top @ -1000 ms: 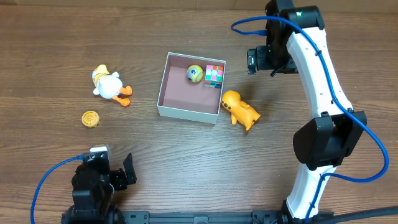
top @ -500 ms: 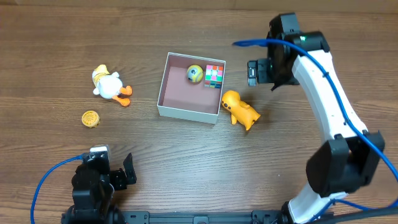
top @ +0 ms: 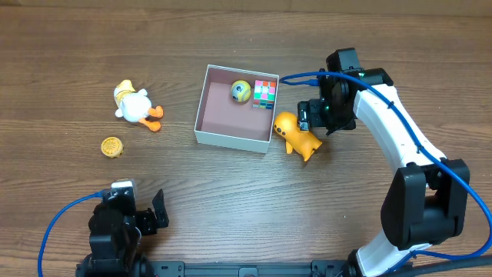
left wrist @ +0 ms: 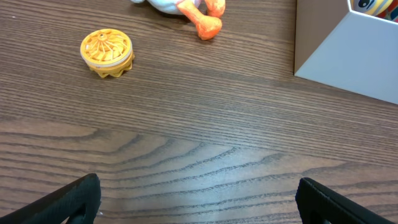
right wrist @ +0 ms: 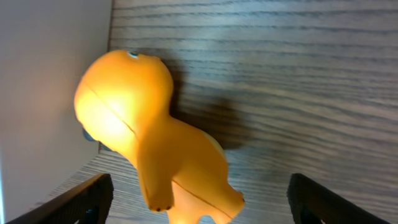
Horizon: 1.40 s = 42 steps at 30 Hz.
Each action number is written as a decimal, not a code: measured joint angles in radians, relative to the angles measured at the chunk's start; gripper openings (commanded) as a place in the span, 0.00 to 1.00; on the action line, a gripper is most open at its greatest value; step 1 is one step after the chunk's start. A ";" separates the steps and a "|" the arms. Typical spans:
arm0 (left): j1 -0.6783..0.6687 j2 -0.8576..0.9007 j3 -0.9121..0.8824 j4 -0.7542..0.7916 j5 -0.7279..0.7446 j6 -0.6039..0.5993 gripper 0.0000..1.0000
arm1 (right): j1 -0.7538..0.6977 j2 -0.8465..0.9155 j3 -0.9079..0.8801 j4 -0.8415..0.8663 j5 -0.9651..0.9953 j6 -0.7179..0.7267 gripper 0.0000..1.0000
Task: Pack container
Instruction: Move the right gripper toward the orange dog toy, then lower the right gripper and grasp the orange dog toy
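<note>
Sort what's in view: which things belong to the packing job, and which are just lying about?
Job: container; ball and coloured cube inside it; orange toy beside it, below the fingers of the open right gripper; probably the duck and yellow disc too.
Just there: blue cable, idle left gripper.

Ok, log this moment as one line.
right claw: open over orange toy | left claw: open | container: ball, colour cube inside | outside: duck, yellow disc

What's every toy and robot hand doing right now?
container: open, two toys inside
ball: inside container
colourful cube: inside container
orange toy: outside, lying beside container
duck: outside, lying on table
yellow disc: outside, flat on table
left hand: open, empty
right hand: open, over orange toy
</note>
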 measured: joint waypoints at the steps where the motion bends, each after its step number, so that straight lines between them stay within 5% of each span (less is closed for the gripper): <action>1: 0.000 0.000 0.000 0.000 0.000 0.000 1.00 | 0.000 0.000 -0.003 0.005 -0.008 -0.002 0.87; 11: 0.000 0.000 0.000 0.000 0.000 0.000 1.00 | 0.000 0.000 -0.072 0.037 -0.046 -0.008 0.70; 21: 0.000 0.000 0.000 0.000 0.000 0.000 1.00 | 0.000 0.000 -0.072 0.066 -0.063 -0.010 0.40; 28: 0.000 0.000 0.000 0.000 0.000 0.000 1.00 | 0.000 0.000 -0.072 0.070 -0.066 -0.018 0.06; 42: 0.000 0.000 0.000 0.000 0.000 0.000 1.00 | -0.007 0.000 -0.025 0.034 0.005 -0.013 0.04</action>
